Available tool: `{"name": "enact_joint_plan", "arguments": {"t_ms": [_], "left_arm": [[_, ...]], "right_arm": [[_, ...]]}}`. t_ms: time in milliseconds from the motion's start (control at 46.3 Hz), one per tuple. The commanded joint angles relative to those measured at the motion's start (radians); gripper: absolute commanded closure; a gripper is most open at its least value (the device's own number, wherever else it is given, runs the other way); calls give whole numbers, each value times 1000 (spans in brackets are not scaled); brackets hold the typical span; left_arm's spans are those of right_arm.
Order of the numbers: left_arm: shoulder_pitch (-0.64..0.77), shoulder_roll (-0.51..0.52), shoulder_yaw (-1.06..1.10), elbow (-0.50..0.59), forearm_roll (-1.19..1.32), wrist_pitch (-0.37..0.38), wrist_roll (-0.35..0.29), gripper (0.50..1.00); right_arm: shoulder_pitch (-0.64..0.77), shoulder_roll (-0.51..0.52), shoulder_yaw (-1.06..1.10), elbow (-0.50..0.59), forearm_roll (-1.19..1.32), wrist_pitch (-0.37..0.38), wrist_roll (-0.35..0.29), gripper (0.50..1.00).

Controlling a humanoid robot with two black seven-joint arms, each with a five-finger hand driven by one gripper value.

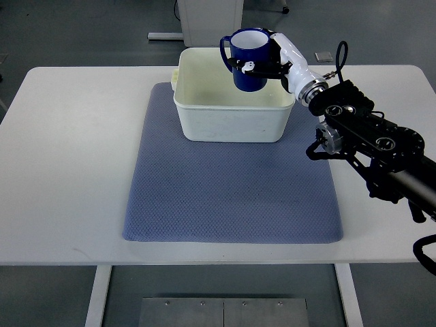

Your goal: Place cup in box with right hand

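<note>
Cup (249, 61) clasped by right hand (276, 60) over box (231, 119), blue mat (231, 197), white table (61, 170), grey floor (88, 30)

A single top view looks steeply down from the robot's side, taking in the whole table (68, 170) (floor shows along the frame's upper and lower edges), the mat (231, 197) centred.

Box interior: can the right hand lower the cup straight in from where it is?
Probably yes. The right hand holds the blue cup upright over the box, whose inside looks empty, so nothing seems to block the way down.
</note>
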Motion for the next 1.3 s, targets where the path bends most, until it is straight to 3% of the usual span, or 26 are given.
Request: {"name": "enact_joint_plan", "arguments": {"t_ms": [0, 626, 648, 691, 713, 777, 842, 1274], "left_arm": [[1, 0, -1, 0, 0, 0, 0, 500], [1, 0, 1, 0, 0, 0, 0, 500], [1, 0, 1, 0, 0, 0, 0, 500], [1, 0, -1, 0, 0, 0, 0, 500], [1, 0, 1, 0, 0, 0, 0, 500], [1, 0, 1, 0, 0, 0, 0, 500], [1, 0, -1, 0, 0, 0, 0, 500], [-1, 0, -1, 0, 0, 0, 0, 500]], "right_arm": [[10, 8, 0, -12, 0, -14, -16, 1000], [11, 25, -26, -34, 61, -17, -43, 1000], [11, 25, -26, -29, 69, -15, -49, 922], [11, 27, -25, -20, 83, -15, -62, 700], [11, 25, -26, -14, 90, -15, -65, 641], [11, 25, -26, 2, 103, -15, -66, 593], [11, 25, -26, 8, 104, -15, -66, 505], [13, 17, -12, 11, 106, -14, -68, 500]]}}
